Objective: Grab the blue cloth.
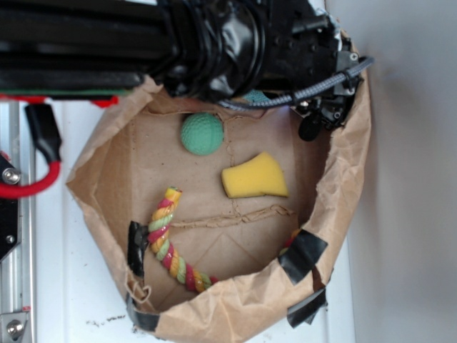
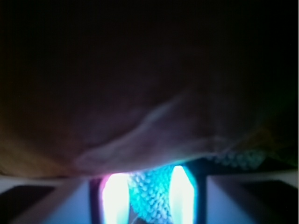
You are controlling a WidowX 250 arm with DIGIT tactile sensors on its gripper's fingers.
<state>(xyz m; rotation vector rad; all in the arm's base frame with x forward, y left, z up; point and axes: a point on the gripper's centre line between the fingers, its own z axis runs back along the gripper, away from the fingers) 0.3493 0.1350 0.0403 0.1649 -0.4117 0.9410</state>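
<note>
- Reaching down into the far end of the crumpled brown paper bag (image 1: pixel 343 171), the black robot arm (image 1: pixel 214 43) covers most of the teal-blue fuzzy terry cloth (image 1: pixel 255 95); only a small patch shows beneath it in the exterior view.
- Close up in the wrist view, the gripper (image 2: pixel 152 196) has its two glowing fingers (image 2: pixel 181 196) on either side of a fold of that cloth, which fills the gap between them; I cannot tell whether they are squeezing it.
- On the bag's cardboard floor lie a green dimpled ball (image 1: pixel 202 133), a yellow wedge-shaped sponge (image 1: pixel 253 176) and a multicoloured twisted rope toy (image 1: pixel 171 239), all apart from the gripper.
</note>
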